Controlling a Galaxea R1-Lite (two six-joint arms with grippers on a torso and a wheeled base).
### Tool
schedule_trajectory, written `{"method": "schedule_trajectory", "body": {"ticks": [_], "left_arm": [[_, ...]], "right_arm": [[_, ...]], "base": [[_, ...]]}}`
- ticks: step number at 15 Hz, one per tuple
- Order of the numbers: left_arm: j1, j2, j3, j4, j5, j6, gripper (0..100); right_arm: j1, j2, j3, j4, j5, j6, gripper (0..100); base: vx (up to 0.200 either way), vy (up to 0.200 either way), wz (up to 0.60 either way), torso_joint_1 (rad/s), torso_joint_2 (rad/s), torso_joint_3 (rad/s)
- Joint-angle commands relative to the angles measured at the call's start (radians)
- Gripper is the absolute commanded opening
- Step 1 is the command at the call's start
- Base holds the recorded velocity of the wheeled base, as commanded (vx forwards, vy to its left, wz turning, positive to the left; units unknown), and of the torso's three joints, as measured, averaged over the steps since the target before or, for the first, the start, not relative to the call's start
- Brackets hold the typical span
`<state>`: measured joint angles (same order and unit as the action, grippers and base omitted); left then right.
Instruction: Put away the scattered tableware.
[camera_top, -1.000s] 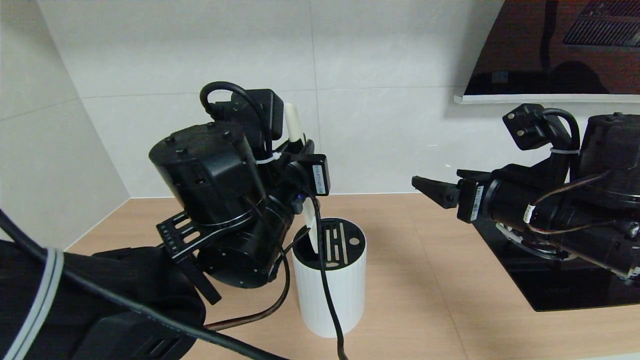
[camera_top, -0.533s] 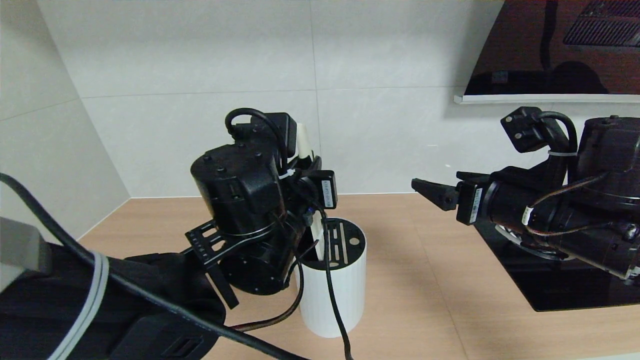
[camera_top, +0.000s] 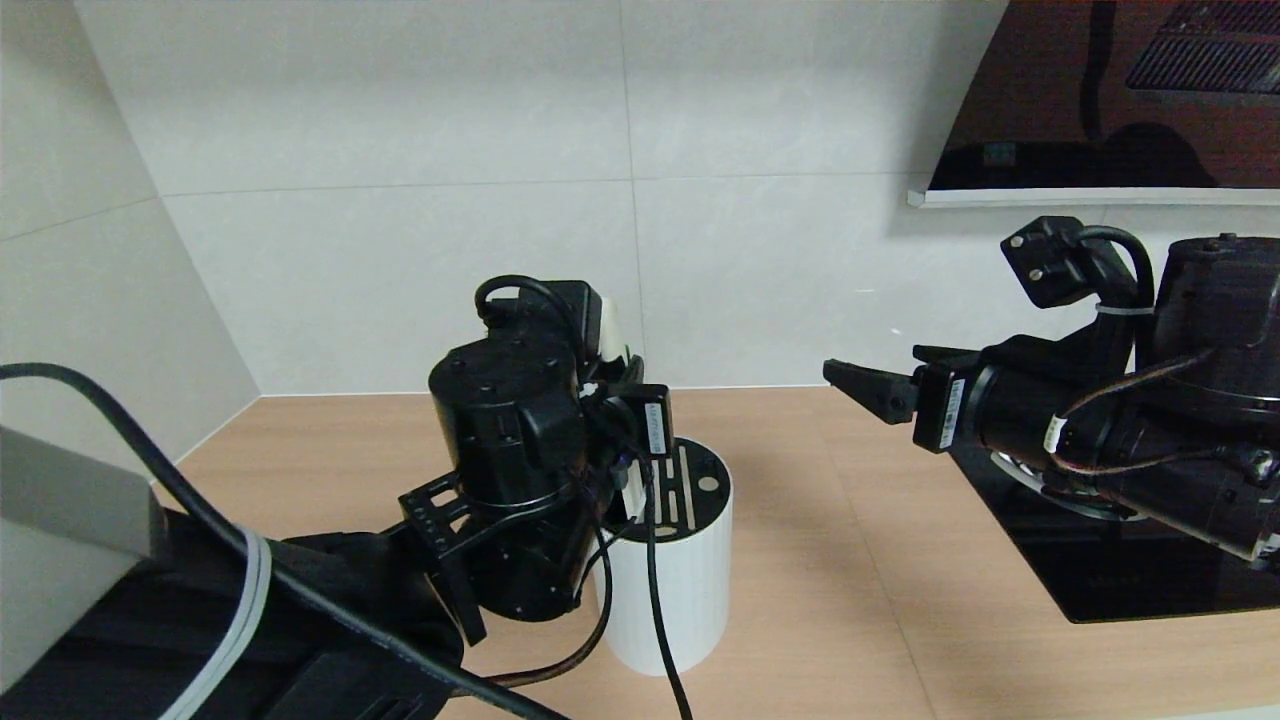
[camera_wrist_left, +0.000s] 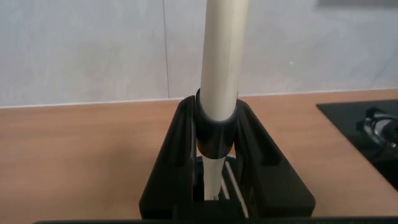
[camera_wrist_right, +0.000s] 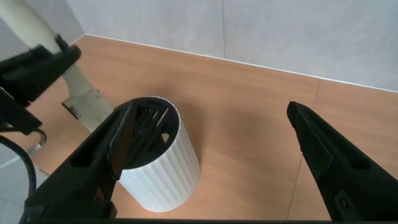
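- The cream-handled utensil (camera_wrist_left: 225, 56) stands nearly upright, handle up, with its lower end in a slot of the white holder (camera_top: 670, 590) on the desk (camera_top: 820, 560).
- The left hand (camera_wrist_left: 214, 134) is clamped round the handle, just above the holder.
- The right hand (camera_top: 865, 385) hangs well apart from the holder, with its fingers spread.
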<state>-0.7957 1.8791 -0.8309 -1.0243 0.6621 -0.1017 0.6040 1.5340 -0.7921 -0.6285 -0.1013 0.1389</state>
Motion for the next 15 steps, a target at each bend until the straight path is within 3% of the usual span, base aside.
{"method": "schedule_trajectory", "body": {"ticks": [1,15], "left_arm": [[0.000,0.023,0.009,0.000,0.001,-0.004,0],[0.000,0.143,0.038,0.001,0.002,-0.021,0]], "right_arm": [[0.000,0.000,0.001,0.000,0.000,-0.001,100],[0.002,0.006,0.007,0.000,0.002,-0.002,100]], "base": [[0.000,0.000,0.00,0.000,0.00,0.000],[0.000,0.000,0.00,0.000,0.00,0.000]]}}
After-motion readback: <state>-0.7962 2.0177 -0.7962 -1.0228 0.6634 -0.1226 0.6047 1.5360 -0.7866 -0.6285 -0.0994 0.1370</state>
